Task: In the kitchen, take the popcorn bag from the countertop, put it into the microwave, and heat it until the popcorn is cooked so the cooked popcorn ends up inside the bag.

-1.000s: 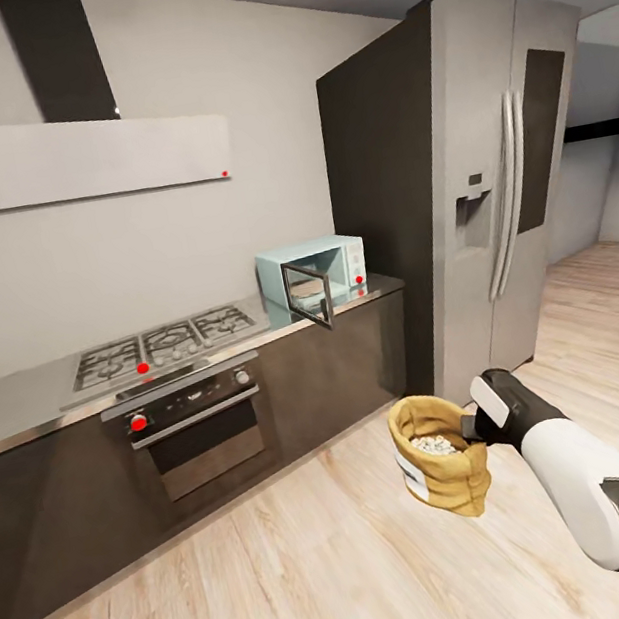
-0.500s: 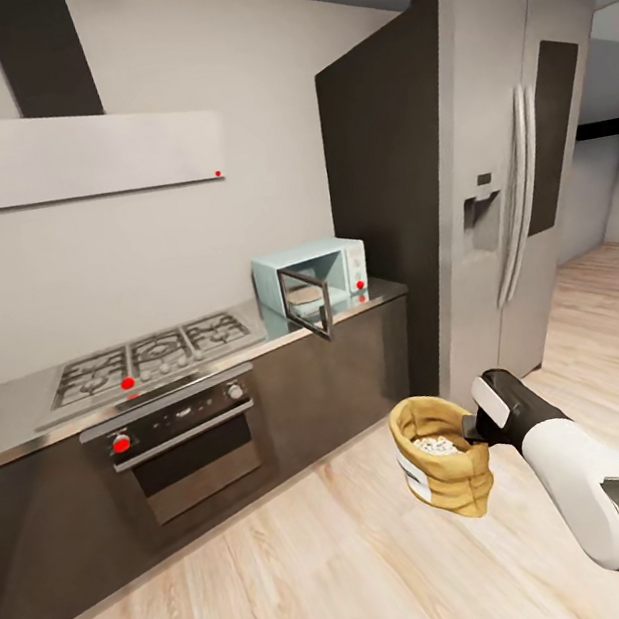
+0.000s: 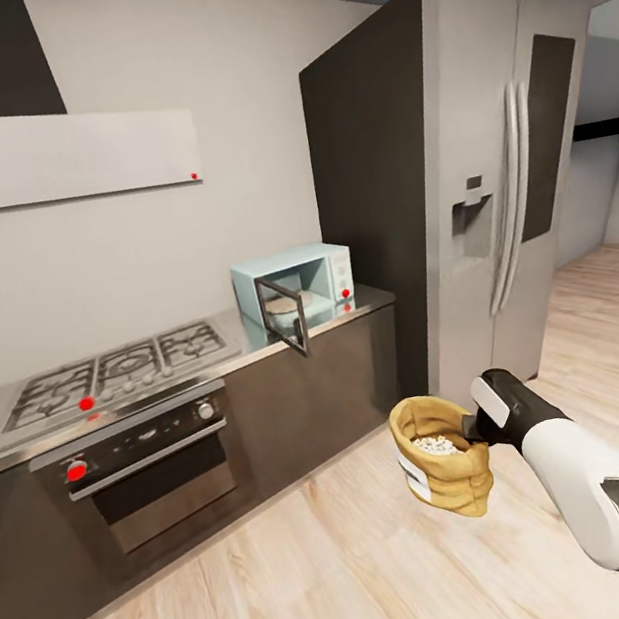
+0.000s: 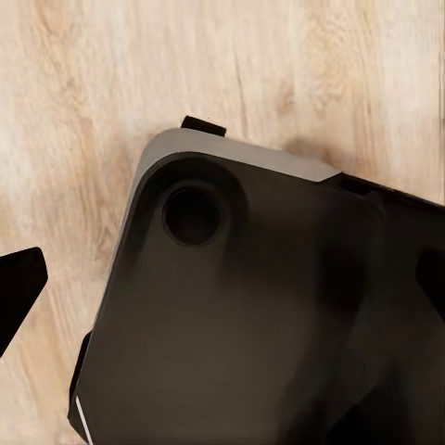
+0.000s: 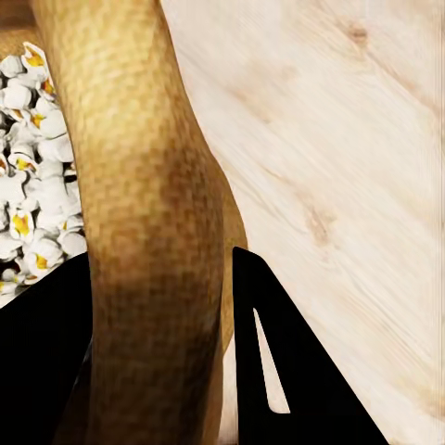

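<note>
A tall grey refrigerator point(image 3: 487, 166) is standing at the right end of the kitchen run, its dark side panel facing the table point(image 3: 253, 332), whose glossy slab is topping dark cabinet fronts. A gas hob point(image 3: 117, 369) is sitting on the table above a black built-in oven point(image 3: 144, 465). The microwave point(image 3: 295, 285) is resting near the table's right end, just beside the refrigerator, with its dark glass door swung open toward the room. Pale wooden floor point(image 3: 296, 576) is spreading below.

The right arm is reaching forward over the floor, and the right gripper point(image 3: 468, 421) is clenching the rolled rim of the popcorn bag point(image 3: 442, 456), which is hanging in the air well apart from the microwave. In the right wrist view the bag's point(image 5: 148, 213) rim is passing between the dark fingers point(image 5: 278, 371), with white popped kernels point(image 5: 32, 185) lying inside.

The left wrist view is showing a dark rounded robot part point(image 4: 260, 315) above the floorboards; whether the left gripper is released or clenched cannot be told.
</note>
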